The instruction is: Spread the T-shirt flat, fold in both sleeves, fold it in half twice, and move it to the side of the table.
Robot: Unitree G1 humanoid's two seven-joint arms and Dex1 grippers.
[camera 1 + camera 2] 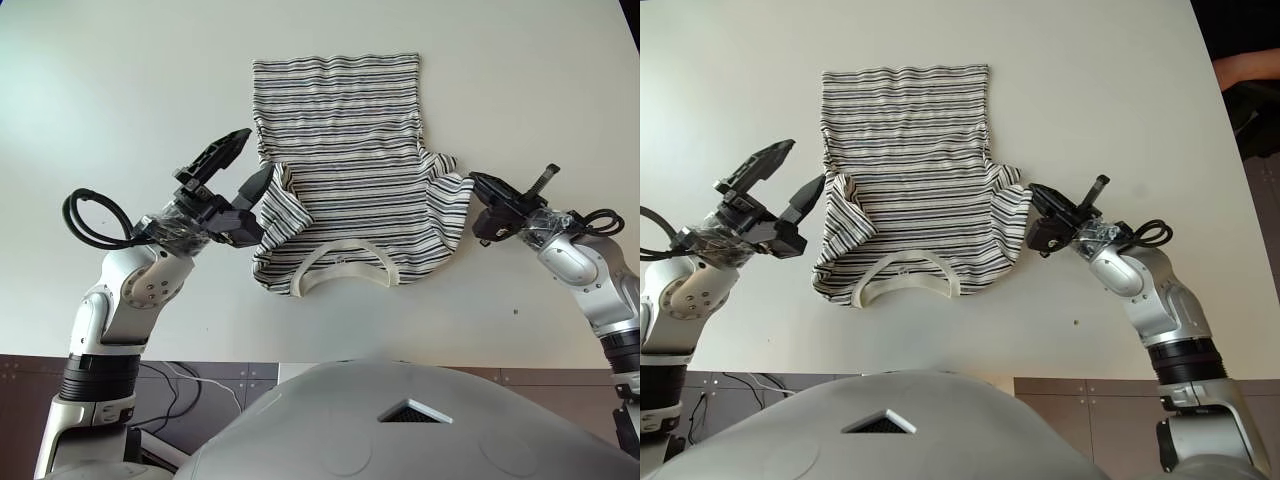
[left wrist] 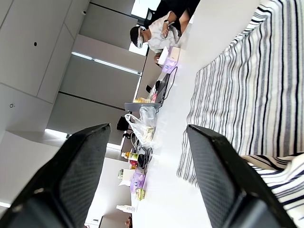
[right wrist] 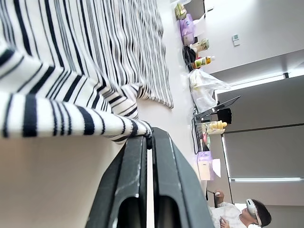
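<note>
1. The T-shirt [image 1: 340,150], striped in black, grey and white, lies at the middle of the tabletop [image 1: 120,90], with its hem toward the far edge and its white collar [image 1: 345,268] toward the near edge
2. Its body lies flat, and only the left sleeve is turned in over it in rumpled folds
3. The right gripper [image 3: 148,137] sits low at the shirt's right side, its jaws closed on the edge of the right sleeve [image 1: 445,200]
4. The left gripper [image 1: 245,165] hangs just beside the left sleeve [image 1: 282,205] with its jaws wide apart; whether the nearer finger touches the cloth cannot be told
5. The tabletop is white and matte, with soft shading around the shirt and a small dark speck [image 1: 516,312] near the near edge on the right side
6. Below the near edge is a dark floor [image 1: 30,365], with cables [image 1: 175,385] lying on it toward the left corner
7. Past the table, the left wrist view takes in a laptop [image 2: 142,105], a clear plastic bag [image 2: 141,127] and small bottles and boxes in a row
8. The right wrist view has the same kind of clutter, with bottles [image 3: 204,61] beside the same crumpled bag [image 3: 204,88]
9. The room behind has large grey wall panels [image 2: 47,57] and long bright light strips [image 2: 104,64] set between them
</note>
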